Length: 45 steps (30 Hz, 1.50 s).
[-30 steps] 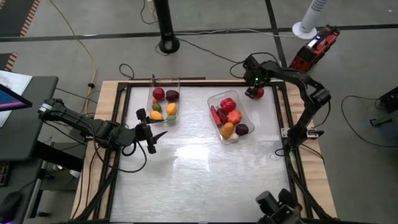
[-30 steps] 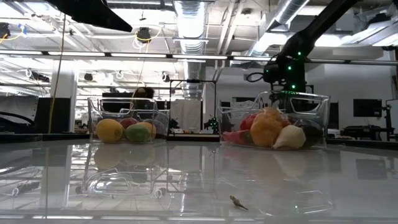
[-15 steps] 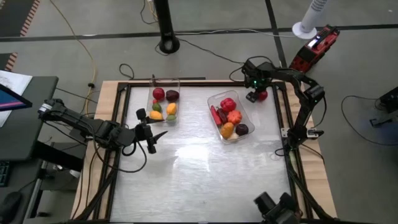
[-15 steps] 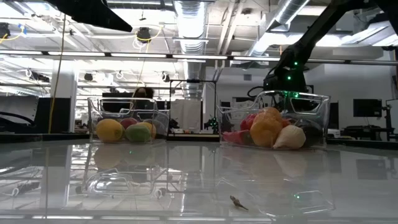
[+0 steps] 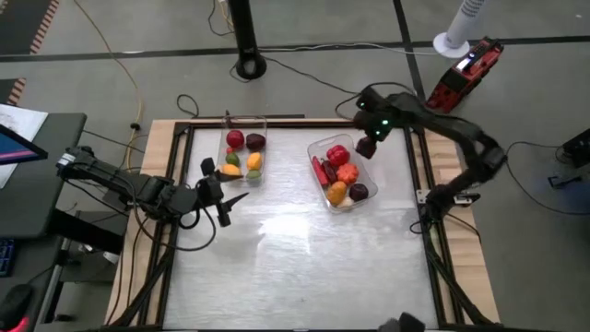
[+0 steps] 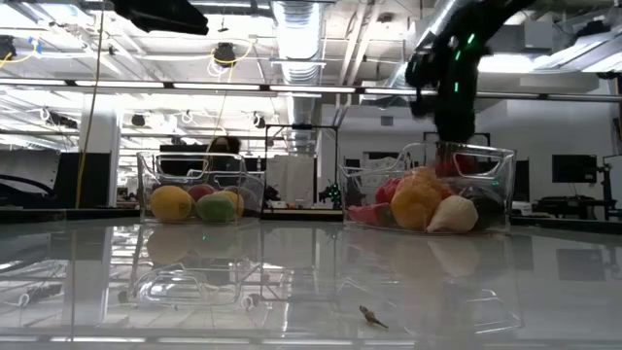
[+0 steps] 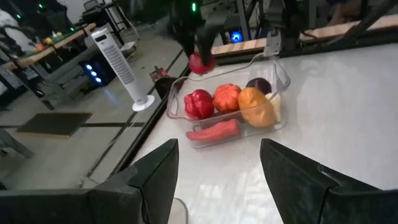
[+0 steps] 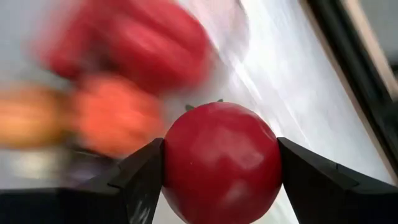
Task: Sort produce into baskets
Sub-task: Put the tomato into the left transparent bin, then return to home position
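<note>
Right gripper (image 8: 221, 186) clamps a red toy tomato (image 8: 222, 163) between its fingers, raised just beside the far right corner of the right-hand basket (image 5: 318, 148), which holds red, orange and purple produce; left gripper (image 5: 214, 192), jaws partly apart and empty, waits near the left basket (image 5: 261, 120) of mixed pieces.

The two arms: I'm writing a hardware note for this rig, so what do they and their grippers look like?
Both arms are dark, slim and jointed, with black cables running off them. The left gripper ends in two flat, tapering black fingers. The right gripper has similar broad dark fingers, and small green lights glow on its wrist. No printed markings can be made out.
</note>
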Tool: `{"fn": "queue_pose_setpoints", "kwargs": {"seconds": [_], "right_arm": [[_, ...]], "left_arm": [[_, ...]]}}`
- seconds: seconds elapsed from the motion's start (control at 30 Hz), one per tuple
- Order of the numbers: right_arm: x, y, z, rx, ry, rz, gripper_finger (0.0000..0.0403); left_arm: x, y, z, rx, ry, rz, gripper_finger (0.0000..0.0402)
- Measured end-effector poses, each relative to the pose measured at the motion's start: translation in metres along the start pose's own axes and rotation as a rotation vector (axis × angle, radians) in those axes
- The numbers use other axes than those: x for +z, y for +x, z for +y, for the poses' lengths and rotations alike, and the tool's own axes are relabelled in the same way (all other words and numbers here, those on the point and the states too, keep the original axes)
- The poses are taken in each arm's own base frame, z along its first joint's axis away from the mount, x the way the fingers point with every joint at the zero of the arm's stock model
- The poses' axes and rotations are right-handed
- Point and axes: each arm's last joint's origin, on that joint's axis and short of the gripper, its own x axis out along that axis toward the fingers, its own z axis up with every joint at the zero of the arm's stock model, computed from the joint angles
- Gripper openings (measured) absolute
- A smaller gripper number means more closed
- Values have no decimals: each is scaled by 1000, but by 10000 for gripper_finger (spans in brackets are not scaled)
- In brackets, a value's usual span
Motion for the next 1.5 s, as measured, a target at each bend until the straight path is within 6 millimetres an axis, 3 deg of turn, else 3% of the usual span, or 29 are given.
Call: {"fn": "queue_pose_setpoints", "kwargs": {"seconds": [0.17, 0.3, 0.43, 0.53, 0.63, 0.73, 1.07, 1.2, 1.27, 1.37, 1.5], "right_arm": [[-6, -50, 23, 184, -55, -310, 310], [6, -66, 53, 261, -95, -489, 310], [29, -65, 101, 347, -217, -641, 310], [48, -58, 140, 414, -290, -771, 310], [65, -46, 173, 406, -329, -890, 310], [82, -31, 192, 360, -329, -972, 311], [162, 9, 220, 309, -379, -1067, 313], [189, 29, 225, 310, -410, -1018, 338], [197, 35, 224, 330, -440, -960, 361], [204, 29, 223, 330, -459, -907, 391], [197, 16, 216, 315, -486, -880, 381]], "left_arm": [[1, 0, -1, -20, -52, -6, 214], [-2, 4, -6, -74, -123, -91, 214], [-24, 12, -18, -190, -229, -240, 214], [-38, 10, -21, -217, -307, -257, 214], [-27, -7, -16, -262, -390, -347, 214], [-25, -21, -11, -243, -403, -369, 214], [-30, -30, -7, -121, -428, -324, 214], [-31, -29, -7, -121, -427, -318, 214], [-32, -29, -7, -123, -433, -310, 214], [-35, -28, -8, -125, -428, -282, 214], [-38, -28, -10, -130, -410, -267, 214]]}}
